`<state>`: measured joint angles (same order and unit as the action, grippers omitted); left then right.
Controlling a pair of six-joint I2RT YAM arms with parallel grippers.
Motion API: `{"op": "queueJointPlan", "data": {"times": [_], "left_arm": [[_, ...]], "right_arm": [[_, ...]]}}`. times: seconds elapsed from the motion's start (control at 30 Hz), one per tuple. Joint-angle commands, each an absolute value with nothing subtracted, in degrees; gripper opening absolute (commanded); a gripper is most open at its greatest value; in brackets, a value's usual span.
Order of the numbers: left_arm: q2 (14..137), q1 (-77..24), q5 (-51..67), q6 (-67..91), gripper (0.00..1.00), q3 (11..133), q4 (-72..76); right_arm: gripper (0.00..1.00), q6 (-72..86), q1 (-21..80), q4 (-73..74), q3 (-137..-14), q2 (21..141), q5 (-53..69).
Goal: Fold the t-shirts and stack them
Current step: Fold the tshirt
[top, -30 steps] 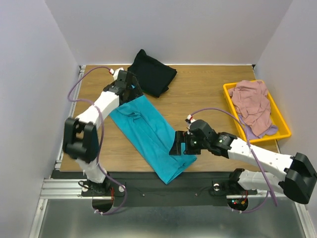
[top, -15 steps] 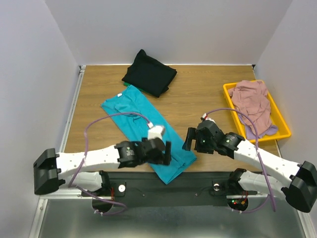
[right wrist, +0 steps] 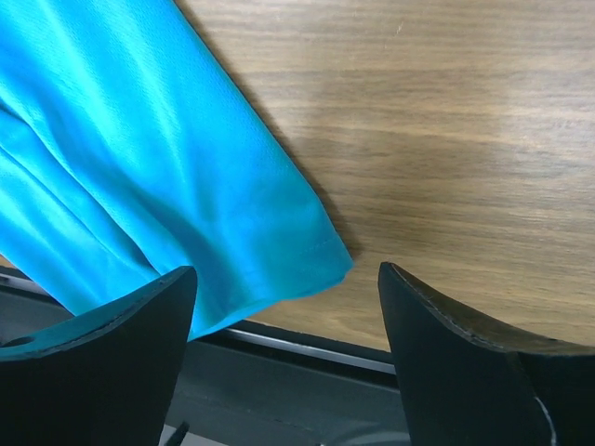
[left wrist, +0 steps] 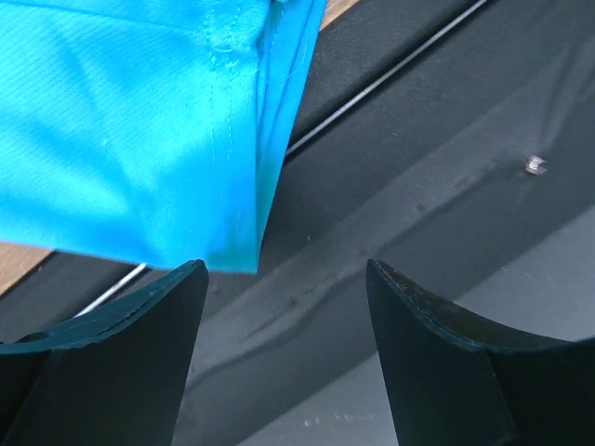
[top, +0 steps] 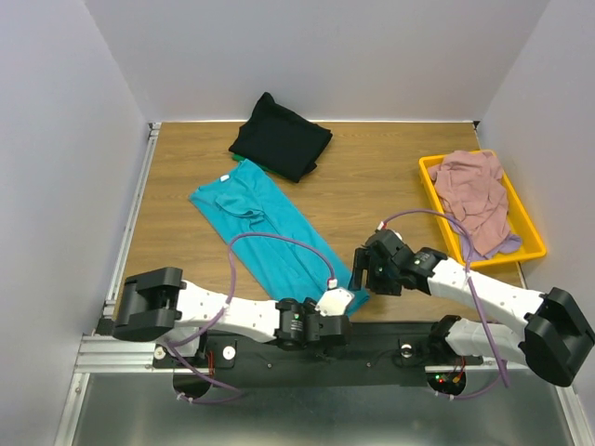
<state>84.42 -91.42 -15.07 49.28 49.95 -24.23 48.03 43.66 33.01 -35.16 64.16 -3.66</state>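
Left gripper (left wrist: pixel 279 279) jaws wide apart, gripping nothing, low at the table's (top: pixel 372 186) near edge, with the teal shirt's (top: pixel 265 228) hem corner just past its fingertips. Right gripper (right wrist: pixel 286 274) jaws also wide apart and empty, over the same hem's right corner. The teal shirt lies in a long diagonal strip on the table, with the black shirt (top: pixel 282 137) at the far edge and the pink shirt (top: pixel 474 190) in the yellow tray (top: pixel 424 165).

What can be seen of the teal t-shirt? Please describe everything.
The teal t-shirt is smooth, shiny fabric, folded into a long strip. It lies flat and diagonal on the wooden table, stitched hem at the near edge, one corner past the wood. The left gripper and right gripper, both open, hover there without holding it.
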Motion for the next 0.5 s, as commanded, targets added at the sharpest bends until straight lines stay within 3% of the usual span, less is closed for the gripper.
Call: {"op": "queueJointPlan", "data": {"times": [0.0, 0.23, 0.37, 0.47], "left_arm": [[88.8, -91.6, -17.5, 47.1, 0.74, 53.5, -27.5], [95.0, -91.6, -22.9, 48.0, 0.66, 56.3, -31.8], [97.6, -91.5, -24.4, 48.4, 0.47, 57.1, -32.9], [99.3, -91.5, -25.2, 48.9, 0.29, 58.1, -34.7]], "right_arm": [[0.83, 48.3, 43.2, 32.0, -34.4, 64.3, -1.7], [0.75, 48.6, 43.2, 28.9, -32.4, 67.1, -0.3], [0.68, 48.4, 43.2, 27.6, -32.3, 68.8, 1.9], [0.52, 48.4, 43.2, 27.1, -32.4, 70.0, 2.3]]}}
